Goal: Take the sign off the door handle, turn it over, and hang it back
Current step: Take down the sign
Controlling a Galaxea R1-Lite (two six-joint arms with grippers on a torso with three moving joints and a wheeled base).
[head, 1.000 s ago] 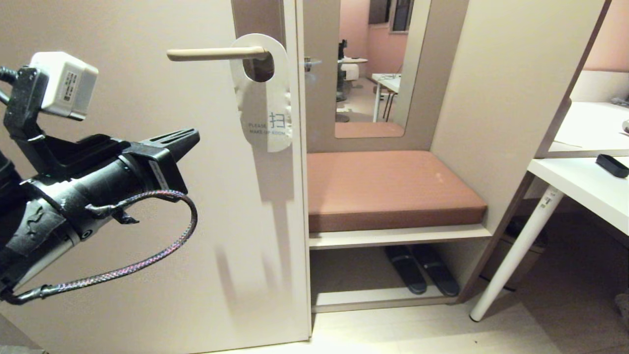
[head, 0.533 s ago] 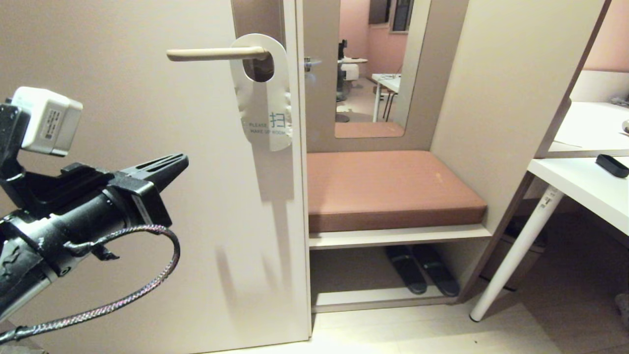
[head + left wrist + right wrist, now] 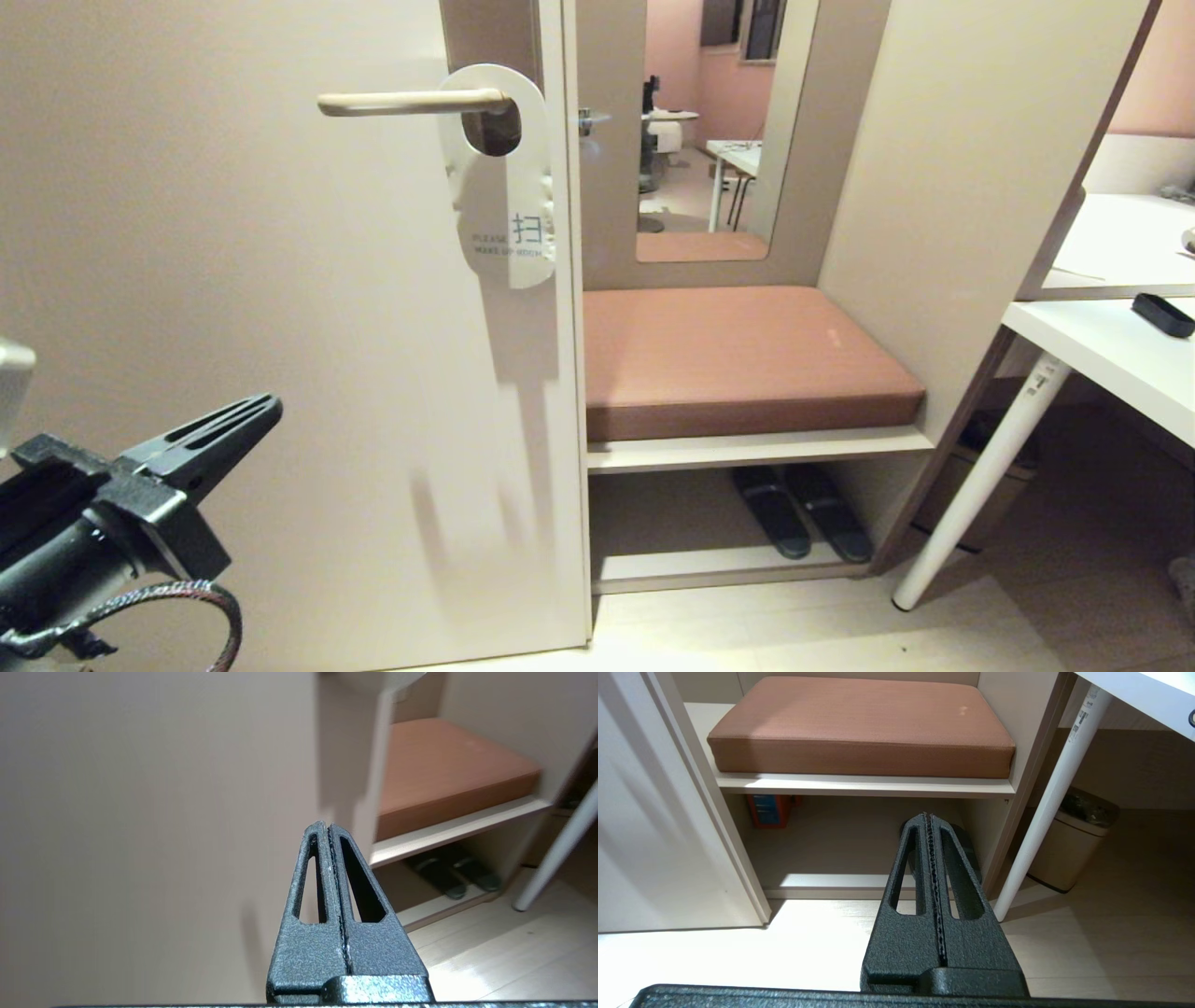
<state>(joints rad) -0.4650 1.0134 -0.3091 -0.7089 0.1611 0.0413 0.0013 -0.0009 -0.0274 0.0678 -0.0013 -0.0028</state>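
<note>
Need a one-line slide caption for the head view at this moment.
White sign hangs on the door handle; the shut left gripper sits low at the door, well below it.

The slim cream-beige lever door handle (image 3: 411,102) stuck out level from a tall brownish glossy backplate (image 3: 487,37) on the pale beige door (image 3: 233,280), and it carried the white oblong card sign (image 3: 505,187) with rounded ends. The lever passed through the sign's round hole, and the card hung straight down against the door's edge, its "MAKE UP ROOM" side facing out.

Beside the door, a cream bench shelf (image 3: 747,448) bore a flat terracotta cushion (image 3: 738,359) that left a strip of it bare at the left end. On the lower board beneath (image 3: 709,565) lay a pair of dark slippers (image 3: 798,509), side by side with a narrow gap between them.
</note>
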